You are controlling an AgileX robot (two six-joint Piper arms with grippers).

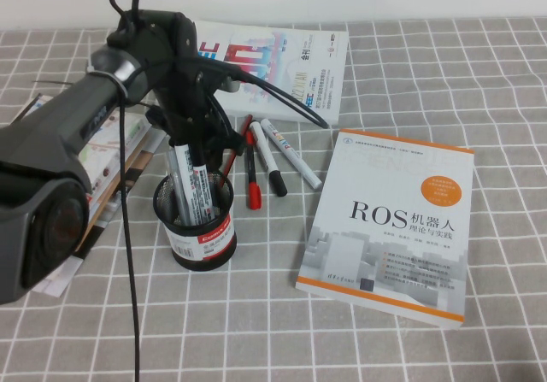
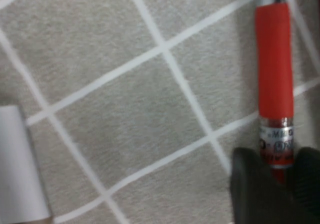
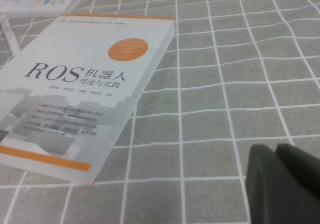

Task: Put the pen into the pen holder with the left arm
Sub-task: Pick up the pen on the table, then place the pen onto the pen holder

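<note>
The left gripper [image 2: 277, 184], lowered behind the pen holder [image 1: 195, 220], has its jaws closed on the pen [image 2: 273, 78], still on the cloth; lifting and insertion remain, while the right gripper [image 3: 287, 184], jaws closed, rests apart.

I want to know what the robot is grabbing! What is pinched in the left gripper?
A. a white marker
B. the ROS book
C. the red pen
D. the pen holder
C: in the left wrist view, the left gripper has its dark fingers closed on either side of the pen, above the checked cloth. The right gripper hangs over the cloth beside the ROS book.
</note>
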